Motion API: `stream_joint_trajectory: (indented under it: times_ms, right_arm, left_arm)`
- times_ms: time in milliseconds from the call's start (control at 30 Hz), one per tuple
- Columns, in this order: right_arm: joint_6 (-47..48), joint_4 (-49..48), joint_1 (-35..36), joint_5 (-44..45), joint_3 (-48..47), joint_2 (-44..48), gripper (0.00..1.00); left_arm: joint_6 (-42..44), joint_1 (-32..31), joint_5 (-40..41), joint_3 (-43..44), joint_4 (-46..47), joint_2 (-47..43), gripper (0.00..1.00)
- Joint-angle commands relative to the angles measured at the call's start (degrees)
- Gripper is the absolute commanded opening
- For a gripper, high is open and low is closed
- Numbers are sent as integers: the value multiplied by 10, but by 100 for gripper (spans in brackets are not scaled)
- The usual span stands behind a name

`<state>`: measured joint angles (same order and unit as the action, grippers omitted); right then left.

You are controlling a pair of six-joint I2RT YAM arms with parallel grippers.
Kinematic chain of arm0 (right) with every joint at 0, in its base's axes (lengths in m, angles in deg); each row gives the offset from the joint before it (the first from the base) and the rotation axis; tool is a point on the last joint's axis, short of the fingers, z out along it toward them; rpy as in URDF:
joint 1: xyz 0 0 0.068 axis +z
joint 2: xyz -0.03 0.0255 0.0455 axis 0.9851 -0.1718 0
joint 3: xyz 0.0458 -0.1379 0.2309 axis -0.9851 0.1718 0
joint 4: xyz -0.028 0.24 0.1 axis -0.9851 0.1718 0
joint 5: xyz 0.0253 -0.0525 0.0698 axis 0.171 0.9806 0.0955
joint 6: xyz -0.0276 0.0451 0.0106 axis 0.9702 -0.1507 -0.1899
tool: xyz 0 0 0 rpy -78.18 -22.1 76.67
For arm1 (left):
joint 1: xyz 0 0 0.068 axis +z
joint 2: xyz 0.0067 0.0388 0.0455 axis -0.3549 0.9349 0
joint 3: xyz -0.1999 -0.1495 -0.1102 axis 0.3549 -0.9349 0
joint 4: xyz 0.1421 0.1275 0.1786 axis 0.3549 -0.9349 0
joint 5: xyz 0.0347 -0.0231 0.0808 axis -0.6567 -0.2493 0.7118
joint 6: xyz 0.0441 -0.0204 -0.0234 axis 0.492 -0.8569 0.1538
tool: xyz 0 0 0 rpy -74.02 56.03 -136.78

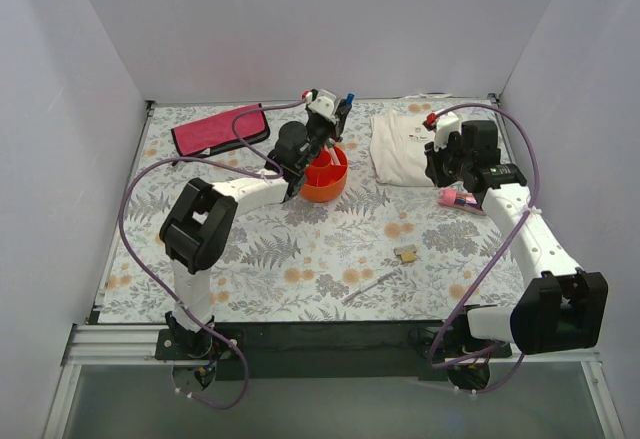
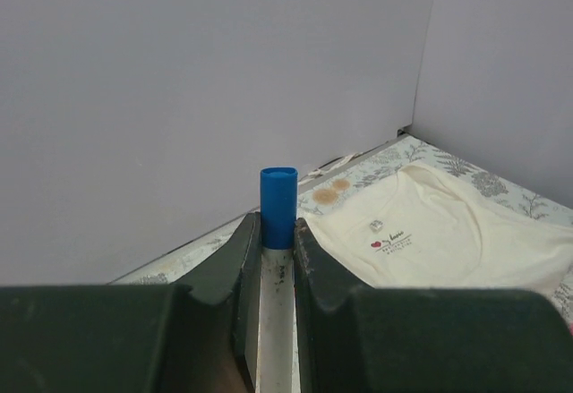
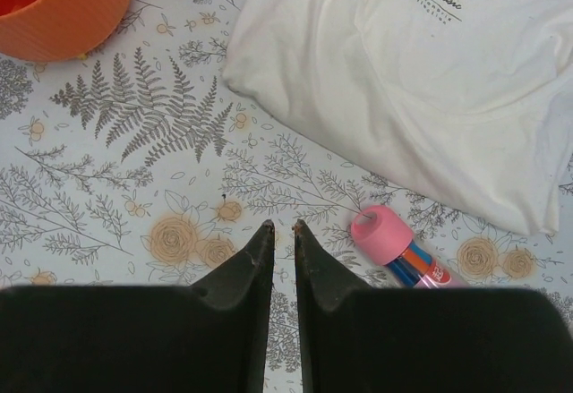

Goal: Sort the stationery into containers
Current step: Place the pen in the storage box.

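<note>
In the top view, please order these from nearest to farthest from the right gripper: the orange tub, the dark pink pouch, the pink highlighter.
From the right gripper:
1. pink highlighter, just beside it, on the right side of the table.
2. orange tub, in the middle, under the left arm.
3. dark pink pouch, far left, at the back.

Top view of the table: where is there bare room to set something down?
Barest is the middle, in front of the orange tub, between the left arm and the tan block, down to the grey pen. The back is crowded: pink pouch, tub, white shirt, and a pink highlighter by the right arm.
</note>
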<state>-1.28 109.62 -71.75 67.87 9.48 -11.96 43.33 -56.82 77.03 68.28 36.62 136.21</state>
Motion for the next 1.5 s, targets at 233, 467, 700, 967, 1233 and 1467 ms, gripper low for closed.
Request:
stream_joint_trajectory:
  times_ms: [233,467,700,967,1233,1467]
  right_arm:
    - [15,10,-3,9,-66,-43,21]
    - [17,10,-3,7,-76,-60,21]
    - [16,10,-3,0,-87,-81,21]
    - [16,7,-2,-11,-97,-101,22]
    - [59,49,0,-81,-103,-103,36]
    - [290,177,104,-161,-97,-92,50]
  left_arm:
    - [-30,13,-19,-38,110,-4,0]
    - [-50,14,-19,-51,121,19,0]
    - [-59,20,-24,-44,134,61,0]
    - [-59,23,-10,-44,138,75,20]
    - [-53,26,-27,-42,88,-10,68]
    - [22,37,43,-21,-71,-212,70]
